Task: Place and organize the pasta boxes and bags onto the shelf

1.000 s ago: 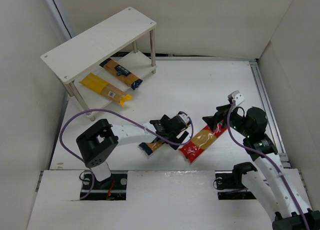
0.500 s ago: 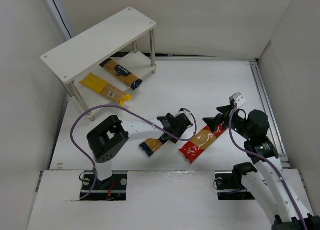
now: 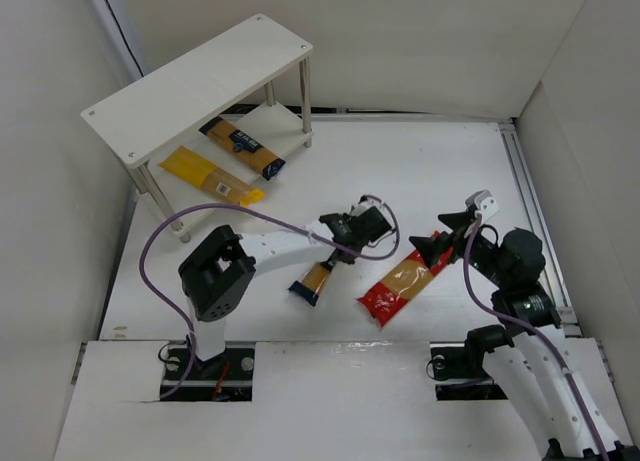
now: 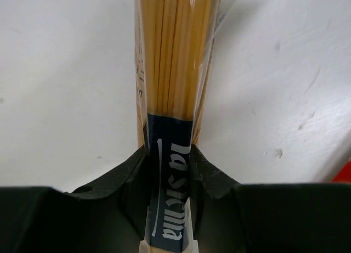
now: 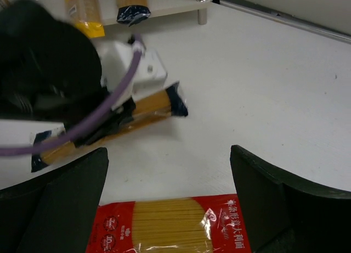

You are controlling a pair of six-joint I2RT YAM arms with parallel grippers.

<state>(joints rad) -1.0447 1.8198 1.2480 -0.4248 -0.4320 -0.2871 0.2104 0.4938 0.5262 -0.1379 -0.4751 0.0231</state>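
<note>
The left gripper (image 3: 347,239) had just closed on one end of the orange spaghetti pack (image 3: 316,280), and it had moved up and away from where it was a second ago. The pack now hung down from it and seemed to be lifted off the table (image 3: 420,171). So it looked ready to go to the shelf (image 3: 200,86), far beyond the gripper, where a yellow pack (image 3: 210,179) and a second orange pack (image 3: 242,146) already lay. The right gripper (image 3: 438,233) was wide open and had pulled back a little. The red pack (image 3: 398,284) lay just under it, not held.
</note>
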